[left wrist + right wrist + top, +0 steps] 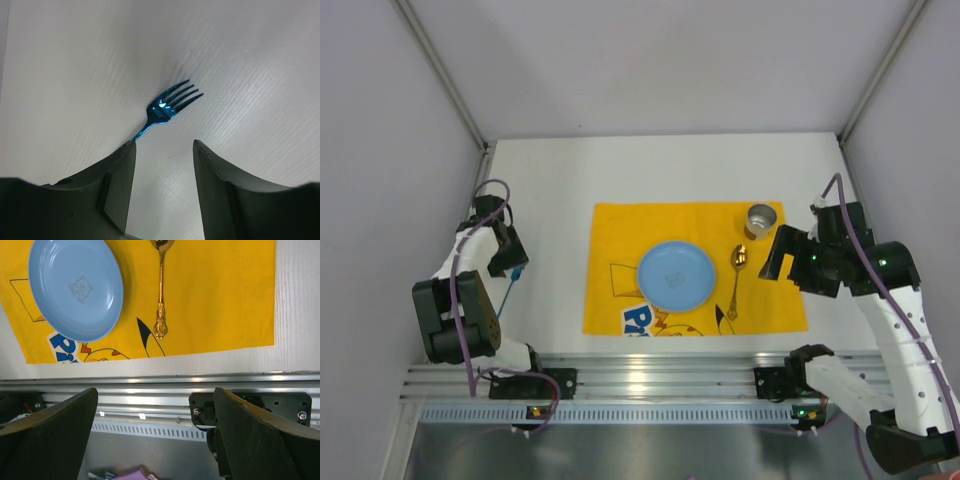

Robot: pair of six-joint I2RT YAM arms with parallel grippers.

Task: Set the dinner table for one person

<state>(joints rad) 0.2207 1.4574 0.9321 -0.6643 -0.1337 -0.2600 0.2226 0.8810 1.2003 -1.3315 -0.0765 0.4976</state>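
Left wrist view shows your left gripper (164,145) spread open, the blue fork (165,106) lying loose on the dinner table (550,180). Next, I think, centre on its handle, close, and carry it beside the plate (676,275). Your right gripper (155,390) is open too and holds nothing.

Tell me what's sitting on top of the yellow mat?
A blue plate, a gold spoon and a metal cup sit on the yellow mat. The plate hides part of its cartoon print.
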